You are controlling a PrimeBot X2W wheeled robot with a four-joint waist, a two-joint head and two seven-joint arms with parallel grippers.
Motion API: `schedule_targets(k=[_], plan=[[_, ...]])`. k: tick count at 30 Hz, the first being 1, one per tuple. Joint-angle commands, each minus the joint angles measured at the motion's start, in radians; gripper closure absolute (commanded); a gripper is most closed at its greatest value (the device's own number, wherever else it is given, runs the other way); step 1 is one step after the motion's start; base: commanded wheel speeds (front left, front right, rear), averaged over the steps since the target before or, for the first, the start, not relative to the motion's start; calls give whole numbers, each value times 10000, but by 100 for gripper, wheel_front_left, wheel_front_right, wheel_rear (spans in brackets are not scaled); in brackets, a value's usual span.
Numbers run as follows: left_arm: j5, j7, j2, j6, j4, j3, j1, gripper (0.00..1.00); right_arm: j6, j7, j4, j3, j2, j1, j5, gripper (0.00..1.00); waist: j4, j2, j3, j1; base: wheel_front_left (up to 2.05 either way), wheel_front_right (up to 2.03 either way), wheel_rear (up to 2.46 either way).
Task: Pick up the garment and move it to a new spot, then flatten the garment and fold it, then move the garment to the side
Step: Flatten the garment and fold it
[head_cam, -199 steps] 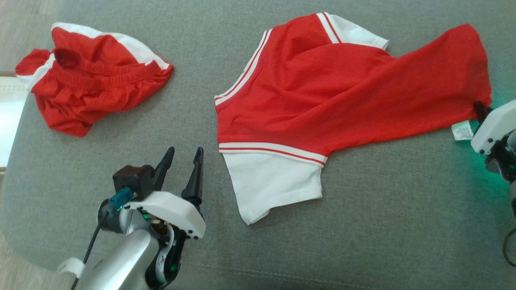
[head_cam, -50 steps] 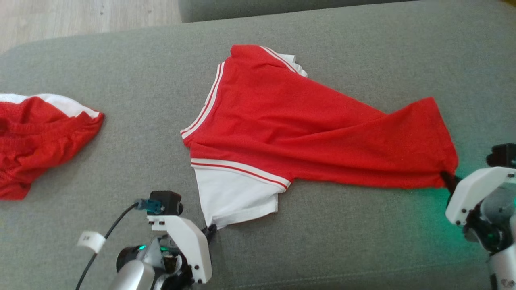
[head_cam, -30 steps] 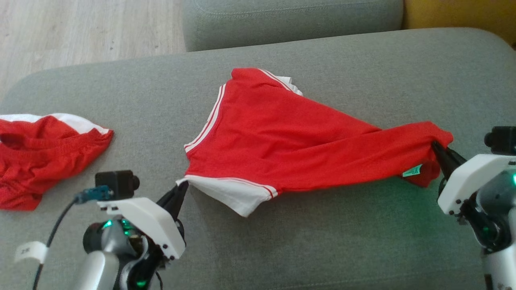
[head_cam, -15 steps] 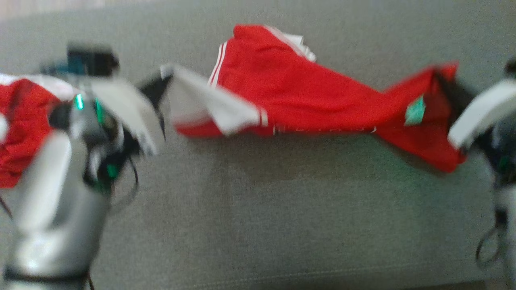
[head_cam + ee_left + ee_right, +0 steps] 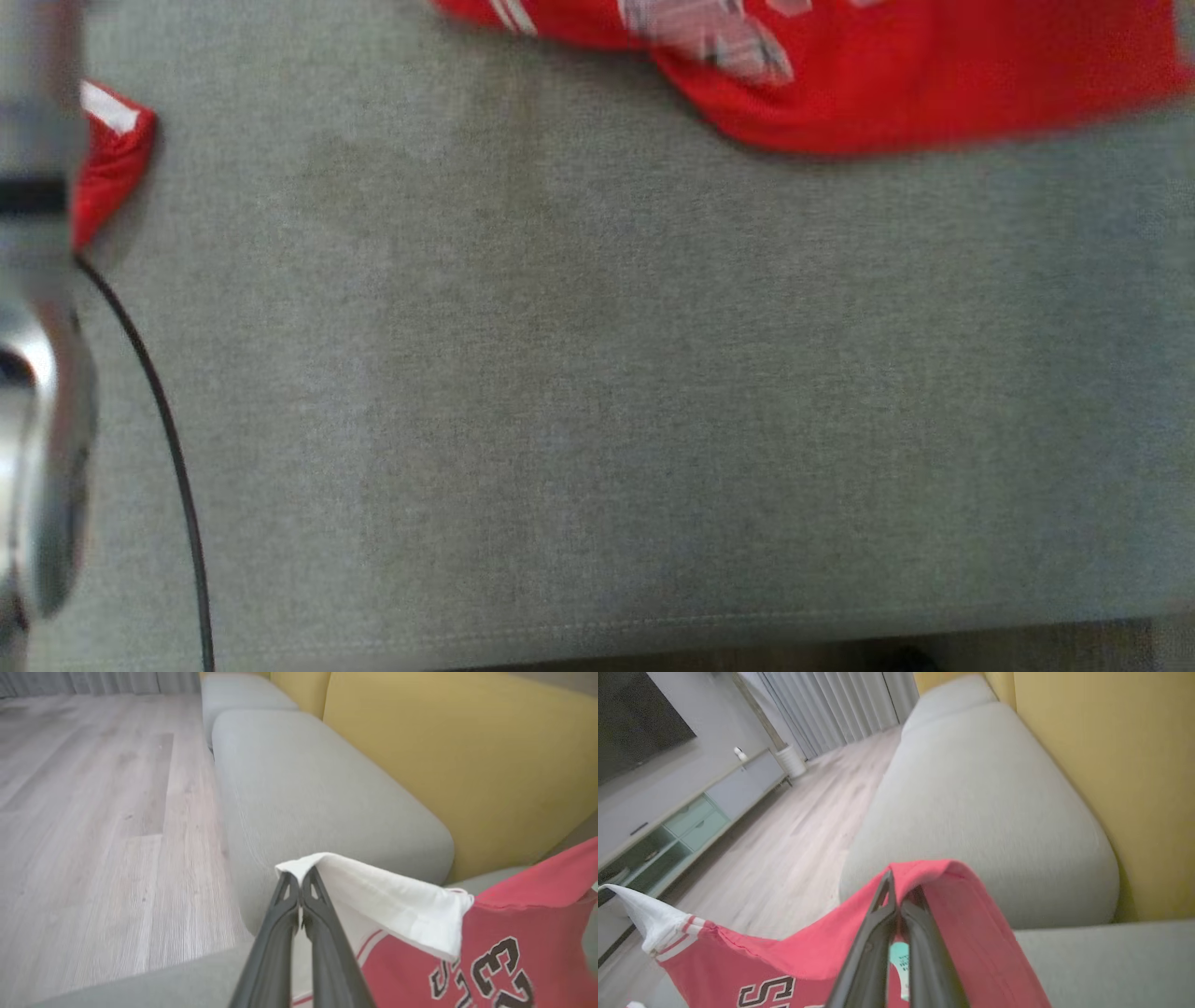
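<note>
The garment (image 5: 896, 84) is a red shirt with white sleeves and dark printed lettering; it hangs in the air, and its lower part shows blurred along the top of the head view. In the left wrist view my left gripper (image 5: 299, 882) is shut on the edge of a white sleeve (image 5: 387, 900), with the red body and its print (image 5: 495, 970) drooping to the right. In the right wrist view my right gripper (image 5: 896, 891) is shut on a red hem (image 5: 943, 882), a small label showing between the fingers. The far white sleeve (image 5: 640, 919) hangs at left.
A grey sofa seat (image 5: 607, 373) lies below. A second red and white garment (image 5: 107, 159) lies at its left edge beside my left forearm (image 5: 37, 373) and cable (image 5: 168, 439). Yellow back cushions (image 5: 467, 751) stand behind; wood floor (image 5: 93, 812) lies beyond.
Both grippers have lifted the garment off the sofa, stretched between them. The head camera has also shifted, so the garment now sits at the picture's top edge.
</note>
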Motion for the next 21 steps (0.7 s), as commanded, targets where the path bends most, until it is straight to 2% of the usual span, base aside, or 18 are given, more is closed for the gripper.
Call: schedule_targets(k=[1,7,12,16,21], plan=[[-15,-285,327,-25,-46,343,-958,100,-7,-295,-180,80,-110,-774,56,100,119,1,212,-4,0,0,0],[-229,-1322,120,-60,1528,698,-3395,100,-7,-1231,1019,361,-297,-2942,328,100,197,1,279,-4,0,0,0],[-275,-1677,-7,-102,2636,592,-4459,100,-7,-1812,1848,838,-415,-3782,626,100,229,1,113,-4,0,0,0],[-427,-1729,-152,-144,3179,186,-4425,100,-7,-1863,2061,1437,-558,-3546,1151,100,301,1,-56,-4,0,0,0],[-1213,-1470,-81,-151,2816,-1063,-3076,100,-7,-1621,2042,2307,-913,-2087,2112,100,317,1,-773,-4,0,0,0]])
